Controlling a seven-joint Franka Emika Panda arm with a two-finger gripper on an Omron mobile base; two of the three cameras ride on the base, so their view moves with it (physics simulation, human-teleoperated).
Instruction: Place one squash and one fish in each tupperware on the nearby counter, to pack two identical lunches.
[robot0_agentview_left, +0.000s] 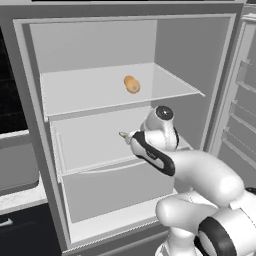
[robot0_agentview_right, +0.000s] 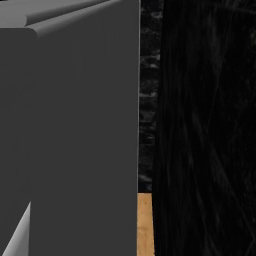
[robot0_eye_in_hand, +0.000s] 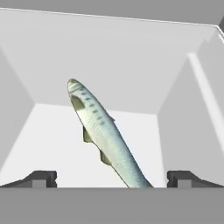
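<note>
Fish lying on fridge shelf, running from 11 toward 5 o'clock, gripper hovering wide open before it, squash sitting on upper shelf.

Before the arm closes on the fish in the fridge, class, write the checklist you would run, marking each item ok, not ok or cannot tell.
1. Jaws wide apart: ok, the gripper has its fingertips spread either side of the fish.
2. Fish between the jaws: ok, its near end lies midway between them.
3. Fish lying loose on the fridge shelf, nothing on top: ok.
4. Jaws already touching the fish: cannot tell.
5. A squash left on the upper shelf for later: ok.
6. Tupperware ready on the counter: cannot tell.
</note>
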